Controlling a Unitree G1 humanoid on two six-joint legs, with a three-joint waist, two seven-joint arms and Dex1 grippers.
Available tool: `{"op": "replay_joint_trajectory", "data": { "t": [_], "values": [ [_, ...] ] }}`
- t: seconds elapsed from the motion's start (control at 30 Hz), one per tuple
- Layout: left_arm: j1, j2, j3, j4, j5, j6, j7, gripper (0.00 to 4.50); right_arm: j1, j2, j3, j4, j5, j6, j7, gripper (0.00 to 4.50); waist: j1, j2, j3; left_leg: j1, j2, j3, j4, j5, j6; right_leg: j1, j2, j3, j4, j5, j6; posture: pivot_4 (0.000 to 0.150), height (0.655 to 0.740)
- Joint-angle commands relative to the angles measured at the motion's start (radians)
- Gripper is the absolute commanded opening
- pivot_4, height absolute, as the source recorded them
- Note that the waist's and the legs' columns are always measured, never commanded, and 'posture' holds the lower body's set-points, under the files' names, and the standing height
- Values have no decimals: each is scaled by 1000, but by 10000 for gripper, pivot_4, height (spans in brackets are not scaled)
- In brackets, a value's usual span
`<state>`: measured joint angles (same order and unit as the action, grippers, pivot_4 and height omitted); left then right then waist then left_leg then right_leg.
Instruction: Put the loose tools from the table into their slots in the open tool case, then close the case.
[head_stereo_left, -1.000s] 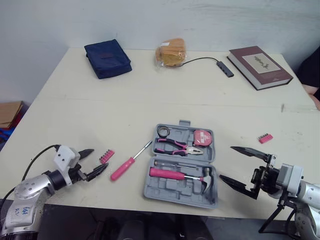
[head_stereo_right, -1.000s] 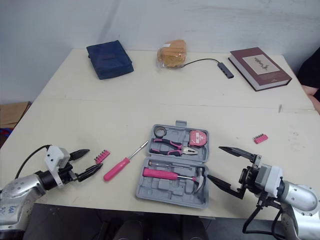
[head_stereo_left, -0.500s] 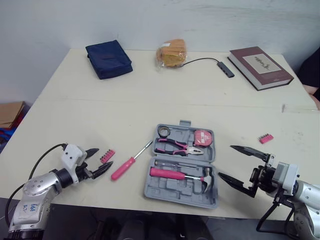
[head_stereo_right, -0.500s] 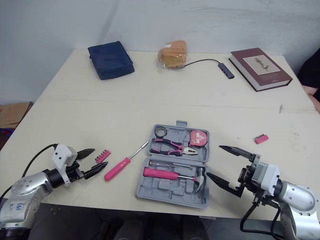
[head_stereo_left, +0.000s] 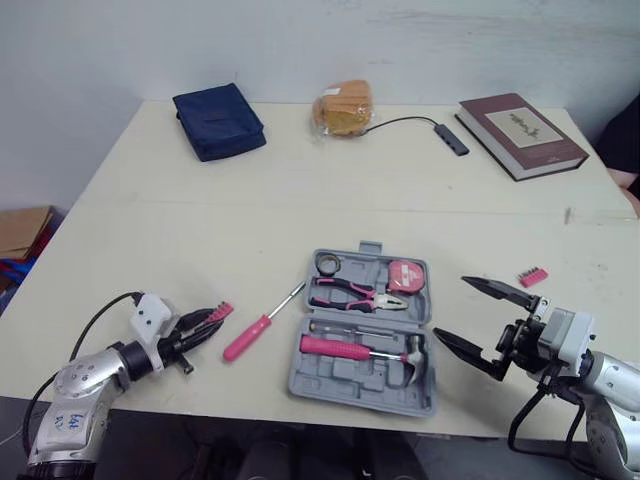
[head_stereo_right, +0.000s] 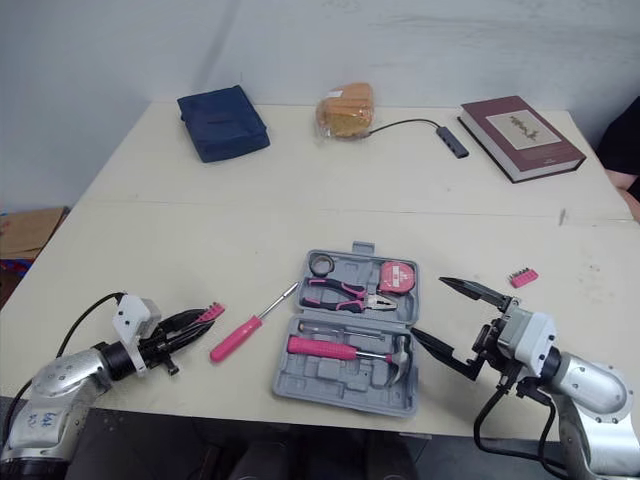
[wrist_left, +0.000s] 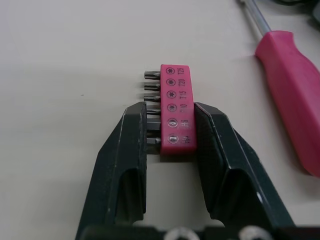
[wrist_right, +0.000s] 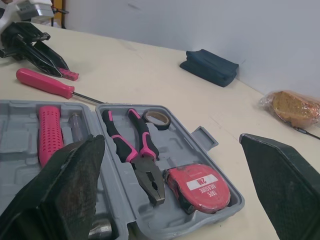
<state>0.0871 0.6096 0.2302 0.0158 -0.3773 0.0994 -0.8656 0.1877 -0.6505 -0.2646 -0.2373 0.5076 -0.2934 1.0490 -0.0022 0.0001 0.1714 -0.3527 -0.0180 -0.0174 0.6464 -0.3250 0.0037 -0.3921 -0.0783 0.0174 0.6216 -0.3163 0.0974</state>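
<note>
Left tool (wrist_left: 171, 127), near-left corner of worktop (head_stereo_left: 250, 220): fingers clamped on both sides of a pink bit holder (wrist_left: 177, 100). Pink-handled screwdriver (head_stereo_left: 258, 326) lies loose just right of it. Open tool case (head_stereo_left: 340, 375) sits centre-near, holding hammer (head_stereo_left: 345, 348), pliers (head_stereo_left: 350, 293) and tape measure (head_stereo_left: 404, 276). Right tool (head_stereo_left: 452, 310) is spread wide and empty, just right of the case. Second bit holder (head_stereo_left: 532, 276) lies beyond it.

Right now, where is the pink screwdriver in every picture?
Left eye view: the pink-handled metal screwdriver lies left of the grey plastic tool case.
Right eye view: screwdriver, same spot.
Left wrist view: screwdriver beside the pink bit strip.
Right wrist view: screwdriver beyond the case.
Shared landmark: that strip.
</note>
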Motion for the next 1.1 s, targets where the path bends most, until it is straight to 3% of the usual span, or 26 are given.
{"op": "replay_joint_trajectory", "data": {
  "t": [0.03, 0.1, 0.2, 0.33, 0.5, 0.63, 0.77, 0.93, 1.1],
  "values": [
    [-47, 86, -6, -79, 11, -51, -89, 7093, 10, -27, -62, -24, 21, 3, 1, 45000, 1, -5, 3, 0, 0, 0, 0, 0, 0, 0, 0, 0, 0, 0, 0, 1500, 7400],
    [-67, 130, -45, -108, 29, -111, -167, 7093, 14, -32, -87, -9, 38, 12, 4, 45000, 1, -6, 3, -1, 0, -1, 0, 0, 0, 0, 0, -1, 0, 0, 0, 1500, 7400],
    [-161, 156, -101, -217, -77, 9, -240, 7093, 61, -79, -96, 13, 78, 34, 114, 45000, 5, -5, 3, -2, -1, -1, 0, -1, 1, 0, -1, -1, -2, 0, 0, 1500, 7400],
    [-246, 214, -244, -346, -82, 85, -364, 7093, 111, -107, -34, -3, 101, 37, 248, 45000, -2, -5, 4, -3, 0, -1, 0, -1, 2, 0, -1, -1, -4, 0, 0, 1500, 7400],
    [-340, 227, -401, -438, -27, 243, -348, 7093, 112, -91, -23, 4, 88, 37, 259, 45000, -10, -5, 4, -2, 0, 0, 2, -1, 1, 0, 1, 0, 0, 0, 1, 1500, 7400],
    [-401, 217, -511, -512, -11, 526, -242, 7093, 125, -78, -29, 0, 80, 37, 252, 45000, -2, -6, 5, -1, 0, 0, 2, 0, 0, 0, 2, 0, 1, 0, 1, 1500, 7400],
    [-404, 216, -603, -521, 126, 509, -177, 7093, 147, -66, -42, -2, 84, 30, 249, 45000, 2, -6, 5, -1, 0, 0, 1, 0, 1, 0, 2, 0, 0, 0, 1, 1500, 7400],
    [-430, 245, -646, -521, 211, 503, -166, 7091, 167, -54, -40, -12, 84, 24, 248, 45000, 2, -6, 5, -1, 0, 0, 2, 0, 1, 0, 2, 0, 1, 0, 1, 1500, 7400],
    [-458, 214, -674, -531, 221, 543, -150, 7091, 134, -38, -38, -22, 90, 42, 202, 45000, 0, -6, 5, -1, 0, 0, 2, 0, 0, 0, 2, 1, 2, 0, 1, 1500, 7400]
  ]
}}
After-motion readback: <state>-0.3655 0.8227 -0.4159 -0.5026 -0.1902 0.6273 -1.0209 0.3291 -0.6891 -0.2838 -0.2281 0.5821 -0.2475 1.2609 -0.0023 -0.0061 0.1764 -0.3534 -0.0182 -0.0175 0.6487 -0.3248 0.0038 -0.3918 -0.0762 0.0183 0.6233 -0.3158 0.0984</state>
